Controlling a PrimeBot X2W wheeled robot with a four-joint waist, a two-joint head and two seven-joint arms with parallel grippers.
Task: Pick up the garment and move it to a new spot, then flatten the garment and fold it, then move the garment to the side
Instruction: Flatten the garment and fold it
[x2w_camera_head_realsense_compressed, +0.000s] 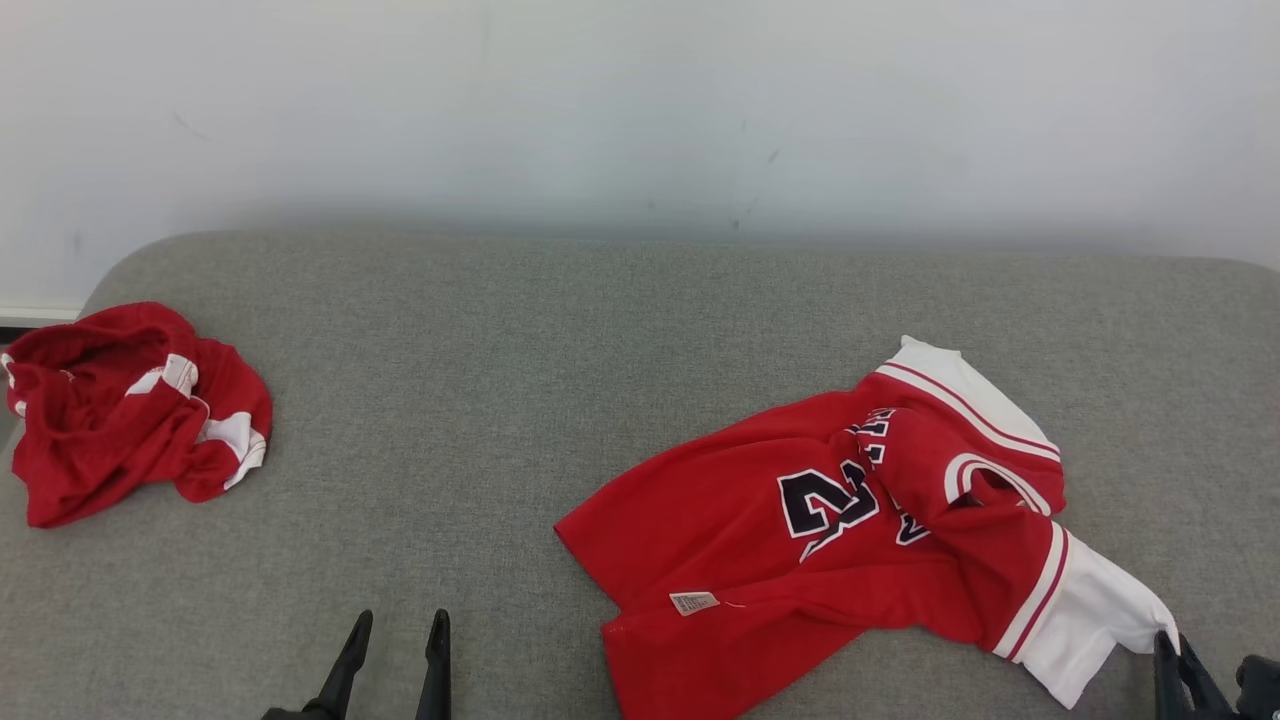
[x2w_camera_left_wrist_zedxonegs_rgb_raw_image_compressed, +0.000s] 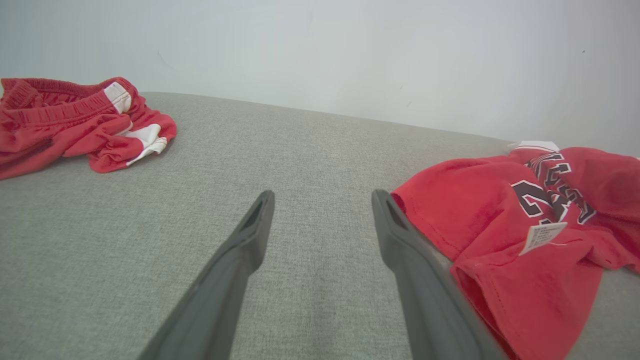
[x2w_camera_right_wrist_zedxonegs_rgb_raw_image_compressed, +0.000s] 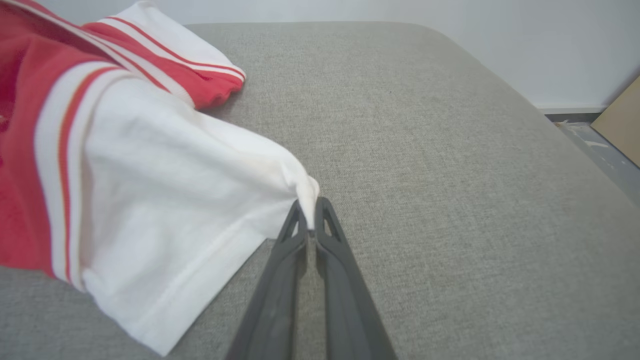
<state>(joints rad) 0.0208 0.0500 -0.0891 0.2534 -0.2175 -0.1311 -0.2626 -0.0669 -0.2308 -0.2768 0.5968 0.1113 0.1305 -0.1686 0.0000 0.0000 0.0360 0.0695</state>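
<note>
The garment (x2w_camera_head_realsense_compressed: 800, 510) is a red jersey with white sleeves and dark lettering, lying crumpled on the right half of a grey padded surface (x2w_camera_head_realsense_compressed: 500, 380). My right gripper (x2w_camera_right_wrist_zedxonegs_rgb_raw_image_compressed: 310, 205) is shut on the corner of the jersey's white sleeve (x2w_camera_right_wrist_zedxonegs_rgb_raw_image_compressed: 165, 200), at the garment's near right end (x2w_camera_head_realsense_compressed: 1168, 645). My left gripper (x2w_camera_head_realsense_compressed: 400, 620) stands open over bare grey fabric, just left of the jersey's hem (x2w_camera_left_wrist_zedxonegs_rgb_raw_image_compressed: 480, 215), with nothing between its fingers (x2w_camera_left_wrist_zedxonegs_rgb_raw_image_compressed: 324, 196). A small white label (x2w_camera_head_realsense_compressed: 693, 602) lies on the red cloth.
A bunched pair of red shorts (x2w_camera_head_realsense_compressed: 130, 410) with white trim lies at the far left edge (x2w_camera_left_wrist_zedxonegs_rgb_raw_image_compressed: 75, 120). A pale wall rises behind the surface. Beyond the right edge are the floor and a brown board (x2w_camera_right_wrist_zedxonegs_rgb_raw_image_compressed: 620, 120).
</note>
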